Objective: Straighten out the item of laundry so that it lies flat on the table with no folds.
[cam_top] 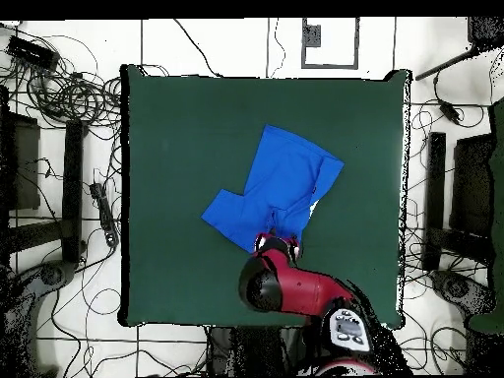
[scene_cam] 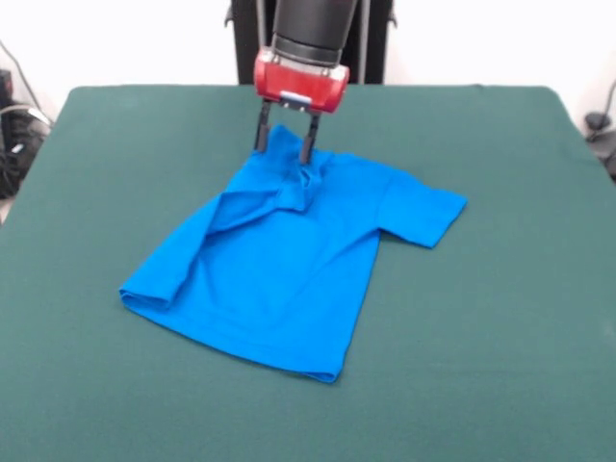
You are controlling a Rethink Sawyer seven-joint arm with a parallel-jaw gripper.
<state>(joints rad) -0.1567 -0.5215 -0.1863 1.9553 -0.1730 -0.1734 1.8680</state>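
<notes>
**Pincer open over collar end, shirt only partly flat**

Pincer point(scene_cam: 283, 141) sits at the far, collar end of the T-shirt point(scene_cam: 289, 260), its two fingers just over a raised bunch of cloth; we read it as open, with that fabric bunched into a small peak.

The T-shirt lies on the green table point(scene_cam: 500, 318), roughly mid-table and a bit toward the pedestal side. We judge the job about half done. The body panel below the pincer is fairly smooth. One sleeve, on the side away from the fold, is spread out and flat. Left to fix: the opposite long edge is doubled over onto the body with its sleeve tucked under, creases run down from the raised bunch, and the collar end is still not flat.

No lettering shows, so we take it the plain side is up.

Long axis runs diagonally: collar end at the pincer, hem end pointing away from it, toward the table's opposite edge.
</notes>
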